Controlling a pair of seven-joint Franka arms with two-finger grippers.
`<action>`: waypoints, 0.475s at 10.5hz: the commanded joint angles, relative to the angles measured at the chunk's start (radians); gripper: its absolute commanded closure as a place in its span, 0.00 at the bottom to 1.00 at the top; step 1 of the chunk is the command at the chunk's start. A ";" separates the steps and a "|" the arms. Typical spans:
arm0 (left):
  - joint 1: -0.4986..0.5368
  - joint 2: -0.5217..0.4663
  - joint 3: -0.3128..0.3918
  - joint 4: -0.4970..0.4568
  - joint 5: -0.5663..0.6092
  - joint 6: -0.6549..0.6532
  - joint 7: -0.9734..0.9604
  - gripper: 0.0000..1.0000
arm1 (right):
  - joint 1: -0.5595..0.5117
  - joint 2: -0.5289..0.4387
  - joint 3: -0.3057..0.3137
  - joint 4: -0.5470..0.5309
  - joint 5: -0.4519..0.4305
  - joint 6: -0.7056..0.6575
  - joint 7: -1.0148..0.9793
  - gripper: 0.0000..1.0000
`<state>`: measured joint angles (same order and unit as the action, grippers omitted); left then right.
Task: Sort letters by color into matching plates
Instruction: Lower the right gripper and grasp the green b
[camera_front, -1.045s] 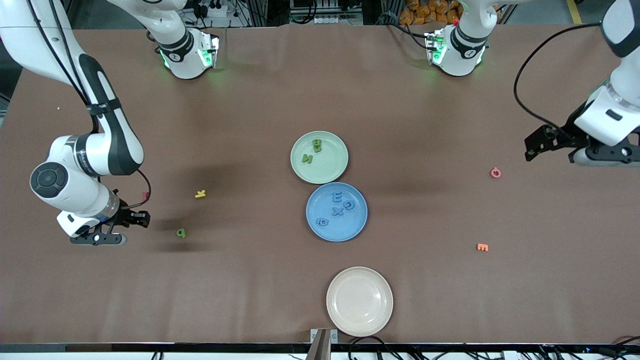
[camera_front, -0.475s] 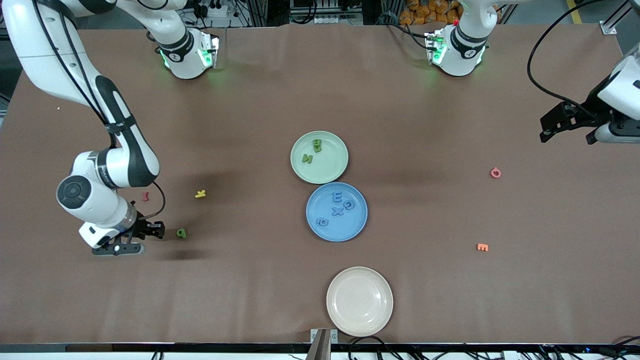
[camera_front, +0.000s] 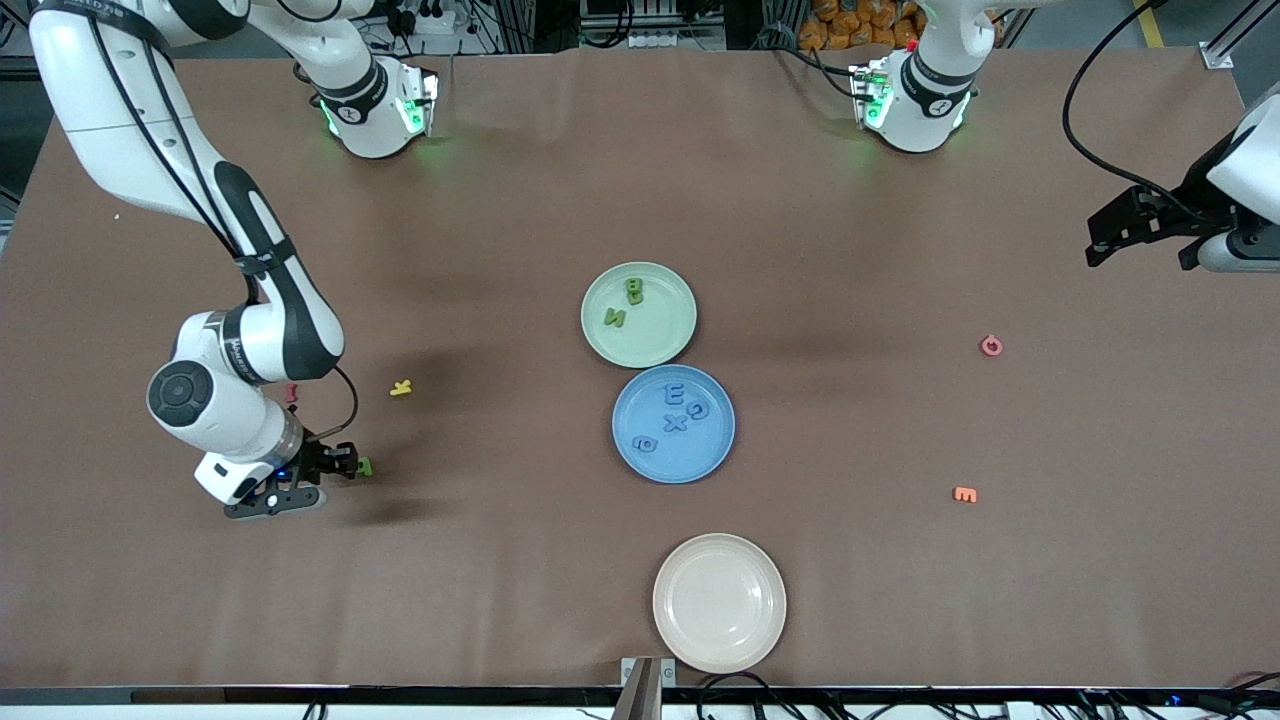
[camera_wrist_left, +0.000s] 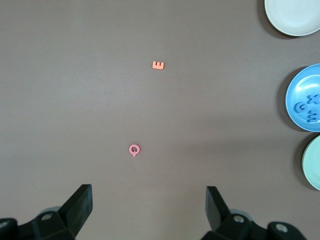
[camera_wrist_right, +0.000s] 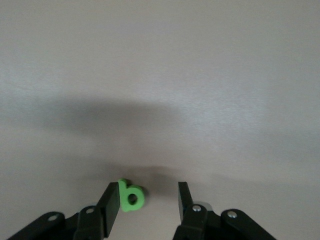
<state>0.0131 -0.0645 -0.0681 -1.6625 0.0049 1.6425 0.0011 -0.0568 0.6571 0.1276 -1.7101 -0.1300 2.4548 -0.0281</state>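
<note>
Down the middle of the frame three plates stand in a column: the green plate (camera_front: 662, 343) touching the blue plate (camera_front: 702, 455), and the cream plate (camera_front: 720, 600) lower, with an open gap of bench (camera_front: 900, 620) between. The upper band is bare up to the arm bases.

At the right arm's end, the right hand (camera_front: 345, 468) sits low, its fingers parted around the green letter (camera_front: 364, 466). The yellow letter (camera_front: 401, 388) and red letter (camera_front: 292, 393) lie close above.

At the left arm's end, only the pink letter (camera_front: 991, 346) and orange letter (camera_front: 965, 494) dot wide bare bench, well apart. The left hand (camera_front: 1140, 255) hangs open at the frame's edge.
</note>
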 joint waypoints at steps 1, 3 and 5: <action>0.004 -0.003 0.007 0.009 -0.031 -0.021 0.027 0.00 | 0.017 0.021 0.020 0.027 0.107 -0.007 -0.026 0.44; 0.002 0.002 0.002 0.009 -0.022 -0.013 0.025 0.00 | 0.018 0.038 0.023 0.029 0.109 -0.005 -0.089 0.44; 0.002 0.005 0.001 0.010 -0.029 -0.013 0.025 0.00 | 0.011 0.038 0.021 0.026 0.109 -0.002 -0.182 0.44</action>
<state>0.0130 -0.0629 -0.0673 -1.6625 0.0025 1.6399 0.0011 -0.0309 0.6744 0.1420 -1.7095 -0.0446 2.4546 -0.1059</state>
